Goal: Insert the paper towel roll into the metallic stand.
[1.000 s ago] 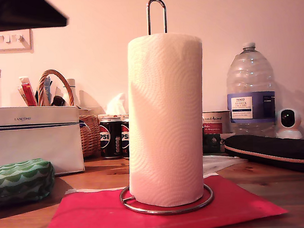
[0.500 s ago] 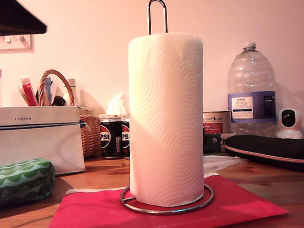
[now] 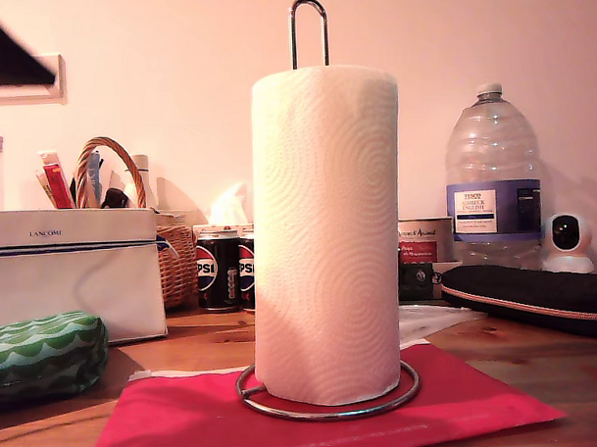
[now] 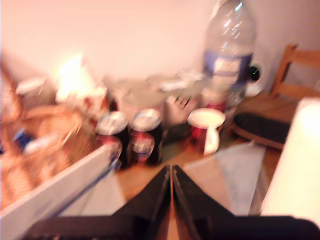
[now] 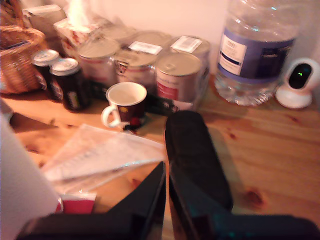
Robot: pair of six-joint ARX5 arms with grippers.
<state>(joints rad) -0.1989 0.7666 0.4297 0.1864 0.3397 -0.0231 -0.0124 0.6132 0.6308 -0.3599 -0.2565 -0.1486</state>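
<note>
Exterior view: the red mat (image 3: pixel 188 424) is lying nearest on the worktop (image 3: pixel 539 357). The metallic stand (image 3: pixel 330 415) is resting its ring base on that mat. The paper towel roll (image 3: pixel 325 232) is standing upright inside the ring, threaded on the post, whose looped top is projecting above the roll. Behind, two cans (image 3: pixel 219 270) are standing toward the exterior view's left and a water bottle (image 3: pixel 492 177) toward its right, near the wall. First wrist view: my first tool (image 4: pixel 171 180) is showing both jaws pressed together, gripping nothing, apart from the roll. Second wrist view: my second tool (image 5: pixel 166 175) is likewise showing jaws closed and empty, pointing over a black case (image 5: pixel 195 155).
</note>
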